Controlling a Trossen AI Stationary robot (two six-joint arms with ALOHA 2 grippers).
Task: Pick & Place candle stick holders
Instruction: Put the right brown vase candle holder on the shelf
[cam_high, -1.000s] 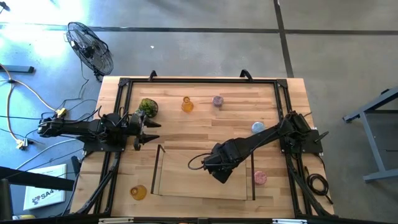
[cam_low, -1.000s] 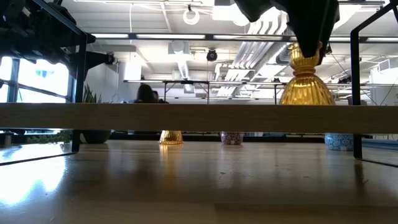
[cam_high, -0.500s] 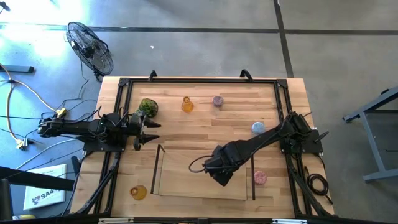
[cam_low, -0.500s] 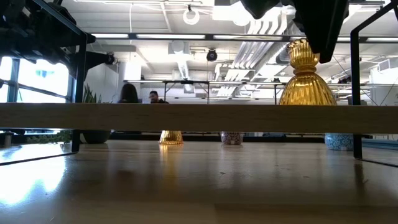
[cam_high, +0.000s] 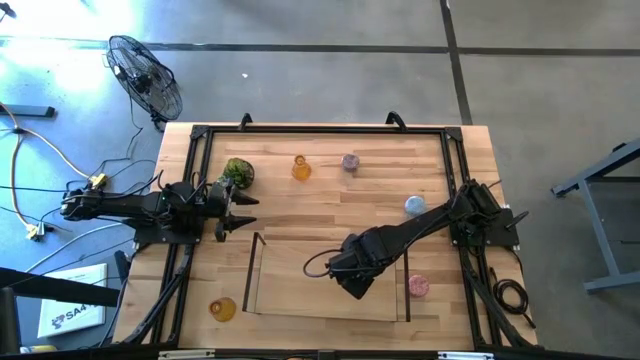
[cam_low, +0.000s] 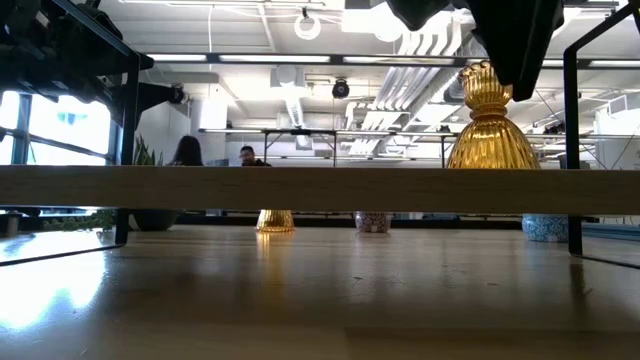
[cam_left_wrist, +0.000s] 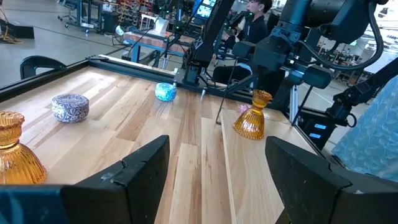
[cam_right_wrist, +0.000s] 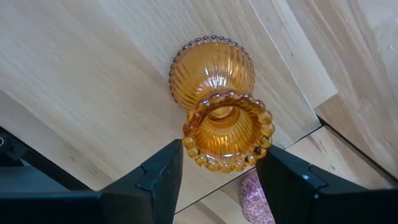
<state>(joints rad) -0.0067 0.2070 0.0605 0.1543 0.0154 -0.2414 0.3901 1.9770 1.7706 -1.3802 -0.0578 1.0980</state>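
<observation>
An amber-orange candle stick holder (cam_right_wrist: 214, 93) with a narrow neck is under my right gripper (cam_right_wrist: 217, 174), which points down over the raised wooden shelf and is shut on it. In the low view the holder (cam_low: 490, 130) leans, and a wooden band hides its base. Another amber holder (cam_high: 300, 168) and a mauve one (cam_high: 349, 161) stand near the far edge. A light blue one (cam_high: 415, 205) and a pink one (cam_high: 418, 286) stand at the right. A third amber holder (cam_high: 222, 308) stands near left. My left gripper (cam_high: 245, 212) waits open at the left. My right gripper pinches the amber holder's beaded top rim (cam_right_wrist: 255, 149) between its two fingers, coming from above and pointing down. The holder hangs tilted below the fingers, its wide base (cam_right_wrist: 208, 68) off to one side. Whether the base touches the shelf does not show.
A green plant in a dark pot stands just beyond my left gripper. A wooden shelf with thin black end frames stands over the near middle of the table. A black frame (cam_high: 320, 128) runs round the table's edges. A coiled cable (cam_high: 512, 296) lies at the right.
In the low view the held amber holder's top, covered by the finger a second ago, now shows beside it, and the holder leans a little more. The gripper stays over the shelf with the same gap.
</observation>
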